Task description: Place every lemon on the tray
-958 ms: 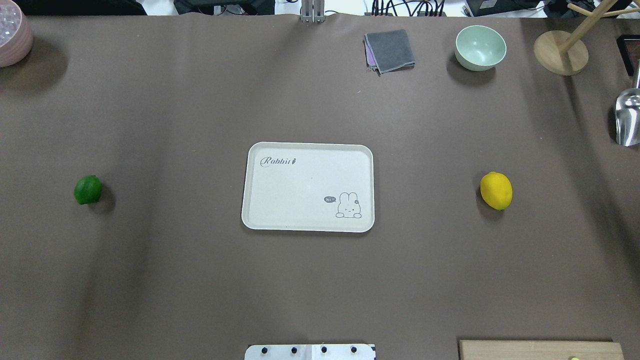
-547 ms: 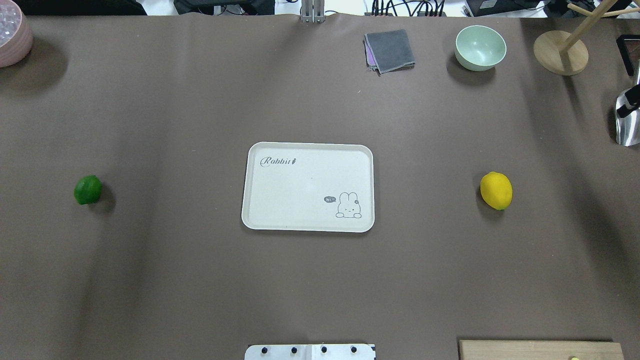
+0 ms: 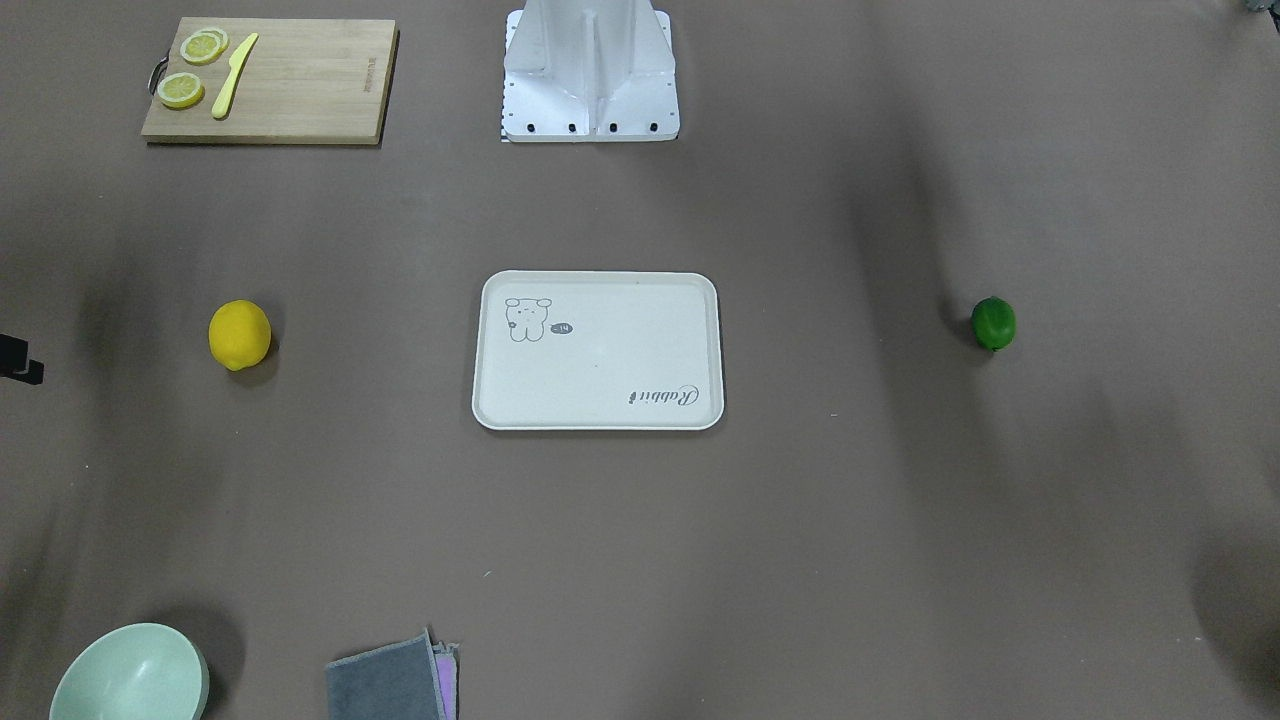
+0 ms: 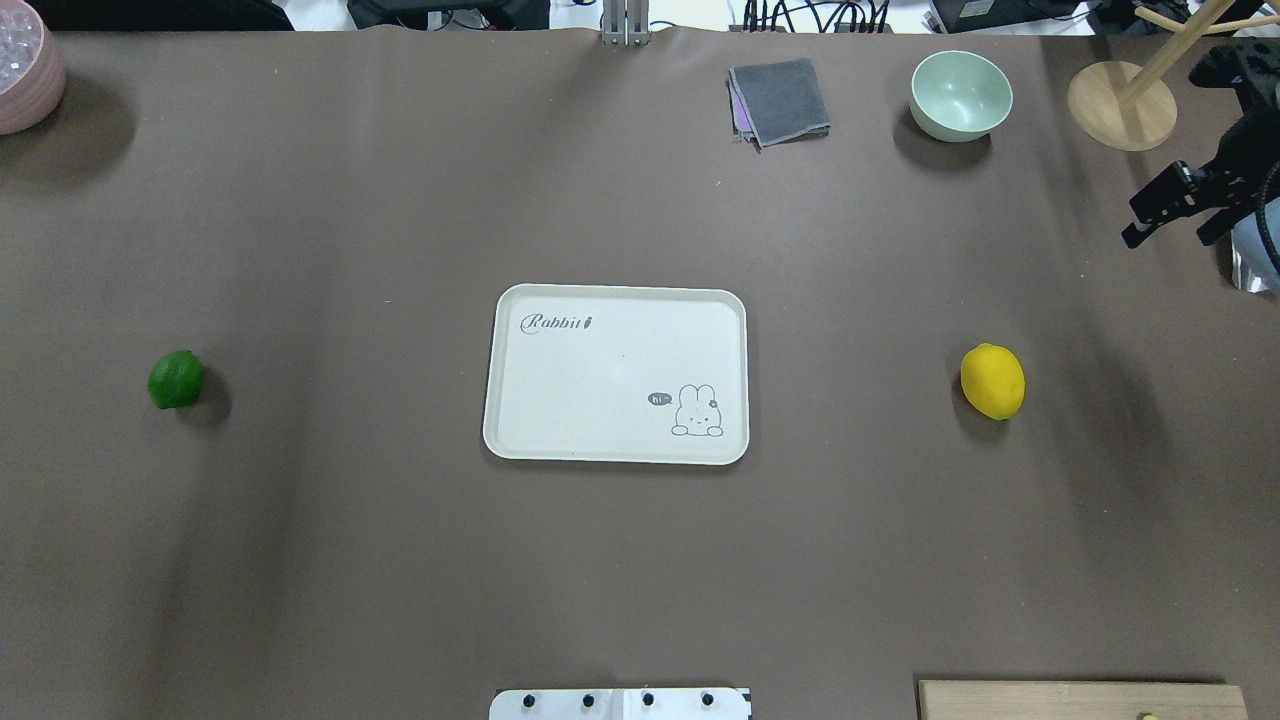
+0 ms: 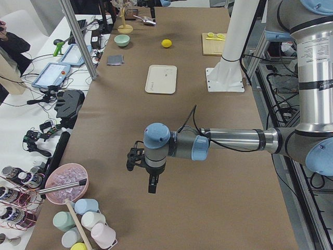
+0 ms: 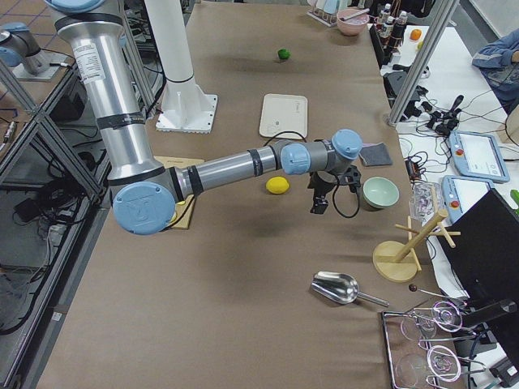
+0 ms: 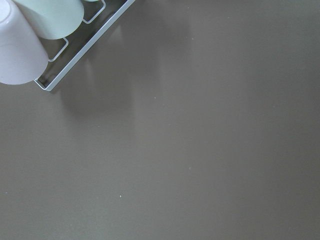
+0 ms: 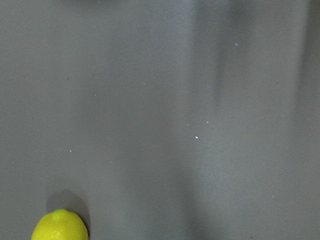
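Observation:
The yellow lemon (image 4: 992, 381) lies on the table right of the cream tray (image 4: 600, 370). The green lemon (image 4: 176, 379) lies far left of the tray. The tray holds nothing. My right gripper (image 4: 1167, 236) hangs open and empty at the table's far right edge, beyond and to the right of the yellow lemon. The right wrist view shows only the lemon's tip (image 8: 60, 226). My left gripper (image 5: 141, 174) shows only in the exterior left view, over bare table well short of the green lemon. I cannot tell whether it is open or shut.
A mint bowl (image 4: 961, 95), a grey cloth (image 4: 780, 100) and a wooden stand (image 4: 1120, 105) line the far edge. A metal scoop (image 4: 1255, 270) lies by the right gripper. A cutting board (image 3: 300, 85) with lemon slices is near the robot base (image 3: 590, 75).
My right gripper has come into the overhead view from the right edge, over the metal scoop. The lemons and the tray have not moved.

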Controlling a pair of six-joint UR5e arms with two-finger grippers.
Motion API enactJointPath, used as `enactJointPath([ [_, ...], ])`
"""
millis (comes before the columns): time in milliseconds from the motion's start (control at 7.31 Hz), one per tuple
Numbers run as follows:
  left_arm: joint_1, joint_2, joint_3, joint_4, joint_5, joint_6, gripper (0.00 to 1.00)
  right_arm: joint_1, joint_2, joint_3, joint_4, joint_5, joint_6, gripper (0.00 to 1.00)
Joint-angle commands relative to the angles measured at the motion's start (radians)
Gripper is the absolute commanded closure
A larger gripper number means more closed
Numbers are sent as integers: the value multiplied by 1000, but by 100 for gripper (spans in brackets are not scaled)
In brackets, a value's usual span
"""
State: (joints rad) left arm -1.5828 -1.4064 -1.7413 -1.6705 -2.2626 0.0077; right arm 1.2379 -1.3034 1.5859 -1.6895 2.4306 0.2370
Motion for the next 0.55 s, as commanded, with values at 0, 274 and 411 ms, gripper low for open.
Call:
enactJointPath([
  [0,0,1,-1,0,0,0,2,-66,48,-18,1,5,16,0],
  [274,1,1,18,-17,0,-2,2,-132,94,-21,5,5,149,0],
  [411,3,-5,17,-15,0,-5,2,-158,96,-27,7,5,151,0],
])
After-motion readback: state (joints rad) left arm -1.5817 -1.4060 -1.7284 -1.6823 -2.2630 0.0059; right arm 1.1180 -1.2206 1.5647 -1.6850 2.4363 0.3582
